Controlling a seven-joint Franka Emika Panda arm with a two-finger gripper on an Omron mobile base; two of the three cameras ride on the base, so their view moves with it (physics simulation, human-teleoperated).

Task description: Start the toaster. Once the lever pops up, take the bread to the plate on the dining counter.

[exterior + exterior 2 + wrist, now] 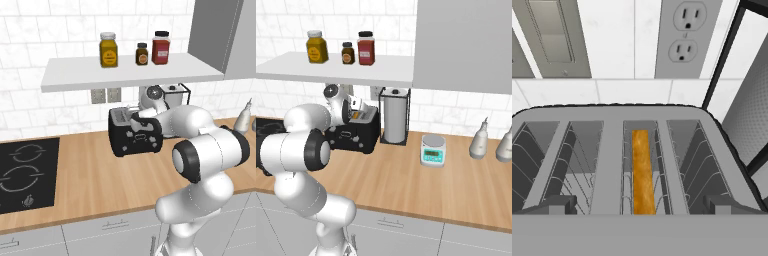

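The black boxy four-slot toaster (135,133) with a silvery slotted top stands on the light-wood worktop (95,185), at about 12 o'clock from the arm's base and against the white tiled wall. The tool (642,204) hangs directly over the toaster's top, its two dark finger tips spread fully wide with nothing between them. Seen from the hand, the orange-brown crust edge of the bread slice (641,172) sits sunk in the third slot from the left. At the toaster's 3 o'clock in the right base view stands a wire-framed paper-towel holder (394,116).
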